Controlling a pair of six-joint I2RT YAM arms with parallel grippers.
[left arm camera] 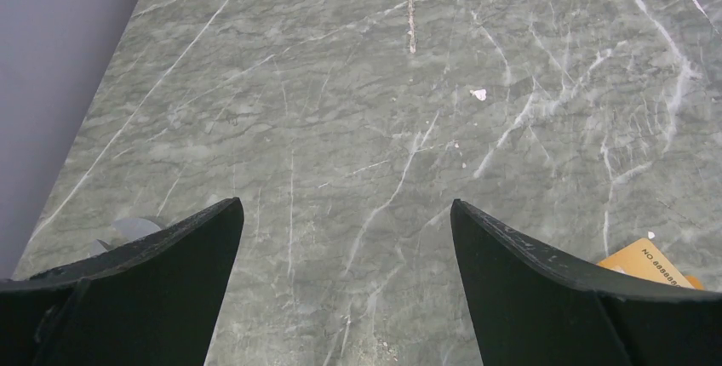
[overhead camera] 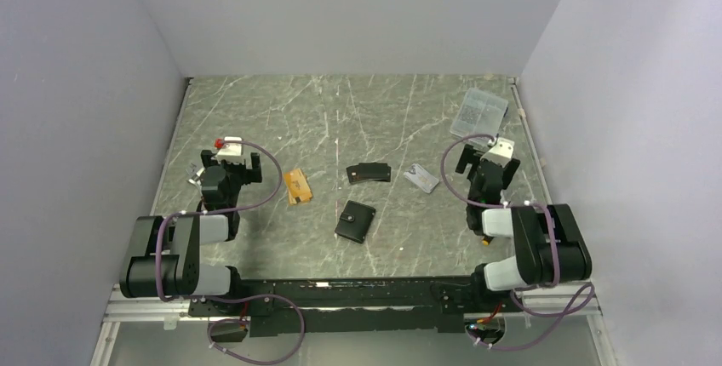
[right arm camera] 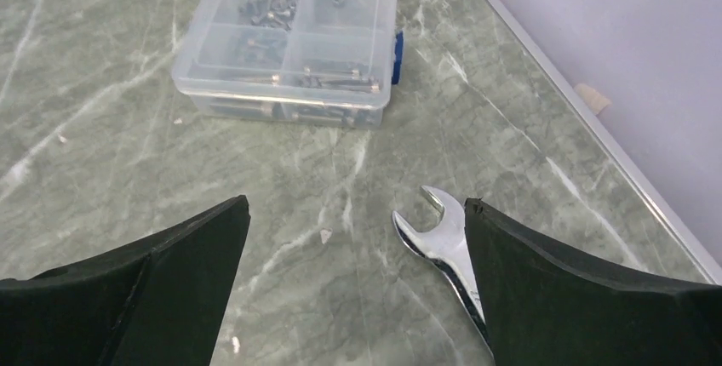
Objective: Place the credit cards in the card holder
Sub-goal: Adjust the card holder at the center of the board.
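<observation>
Grey marbled table [overhead camera: 255,111], blank walls. Left gripper [overhead camera: 230,160] and right gripper [overhead camera: 485,162] hang empty, fingers spread. The orange cards [overhead camera: 296,185], black cards [overhead camera: 369,173] and silver card [overhead camera: 422,179] lie flat mid-table, with the card holder [overhead camera: 355,220] just nearer, seemingly shut. Flat cards may skid under a pinch, and the holder may slide when pried open.

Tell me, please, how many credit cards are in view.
5: two overlapping orange ones left of centre, silver one right of centre, apparently two overlapping black ones between them; others may hide beneath.
</observation>
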